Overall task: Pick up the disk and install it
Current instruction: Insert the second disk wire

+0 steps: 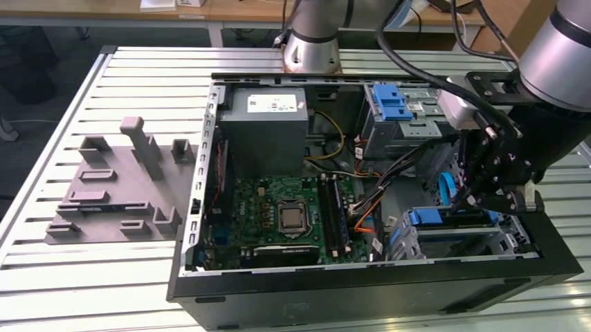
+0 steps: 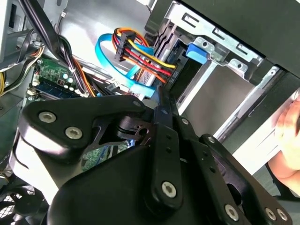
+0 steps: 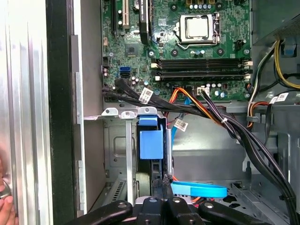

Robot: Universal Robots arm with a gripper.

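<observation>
1. Exterior view's left: grey moulded fixture block [image 1: 115,190] on the slatted table [image 1: 55,138], right beside the open PC case [image 1: 369,290].
2. Case centre: grey power supply [image 1: 268,131] above the green motherboard [image 1: 277,218]; CPU in its socket [image 1: 293,216], no cooler on it.
3. Exterior view's right: gripper [image 1: 494,200] hangs over the lower drive cage [image 1: 466,238], arm body hiding much of the bay.
4. Disk [image 3: 151,145] sits in that cage, blue frame end visible in the first wrist view; silver body mostly hidden inside the bay.
5. Fingers [image 3: 161,187] drawn close together, tips at the disk's near edge; actual contact can't be made out.
6. Blue SATA cable [image 3: 199,190] loops just beside the gripper; upper bay's blue latch [image 1: 389,104] fully visible in the exterior view.
</observation>
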